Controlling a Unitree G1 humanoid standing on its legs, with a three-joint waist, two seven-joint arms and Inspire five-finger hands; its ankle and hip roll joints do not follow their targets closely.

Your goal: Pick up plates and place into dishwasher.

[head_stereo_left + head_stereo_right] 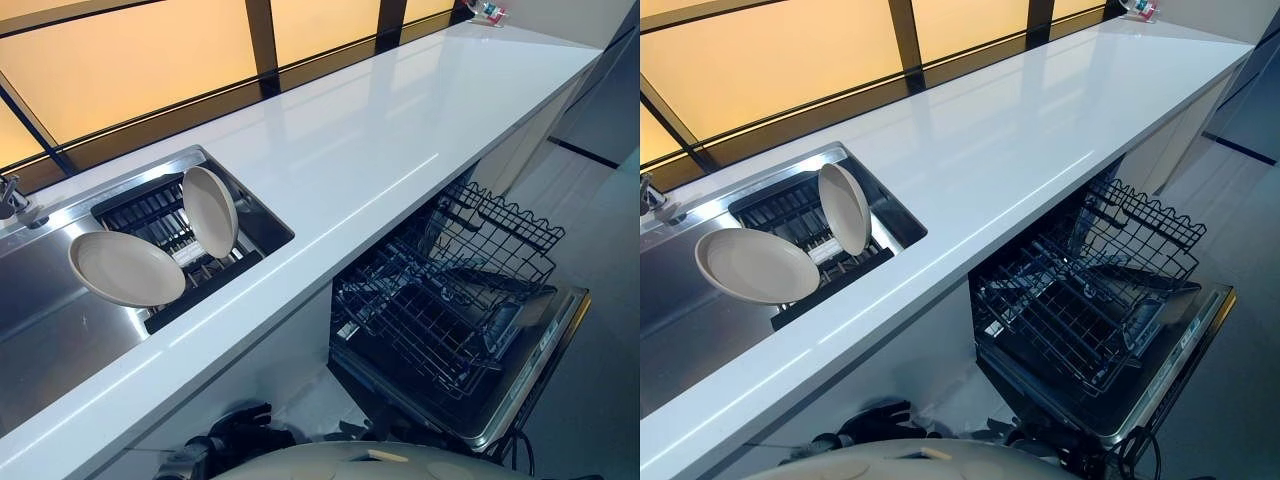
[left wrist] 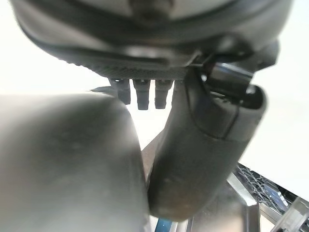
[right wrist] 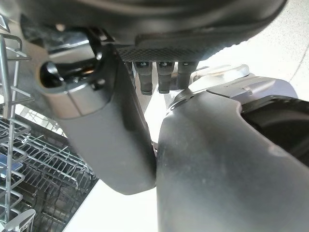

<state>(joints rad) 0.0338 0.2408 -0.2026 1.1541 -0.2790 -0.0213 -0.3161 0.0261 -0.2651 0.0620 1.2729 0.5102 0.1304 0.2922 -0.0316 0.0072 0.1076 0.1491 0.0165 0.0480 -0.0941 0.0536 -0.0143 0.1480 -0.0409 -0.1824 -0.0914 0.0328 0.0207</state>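
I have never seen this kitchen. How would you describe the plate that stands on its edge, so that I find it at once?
Start at the steel sink sunk into the long white counter, to the robot's left of the open dishwasher. In it lies a black rack with two cream plates. The plate on its edge stands nearly upright and nearer the dishwasher, while the other plate leans much flatter.

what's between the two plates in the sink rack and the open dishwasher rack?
In the left eye view, a bare stretch of white countertop separates the plates on the sink rack from the dishwasher rack, which is pulled out below its front edge.
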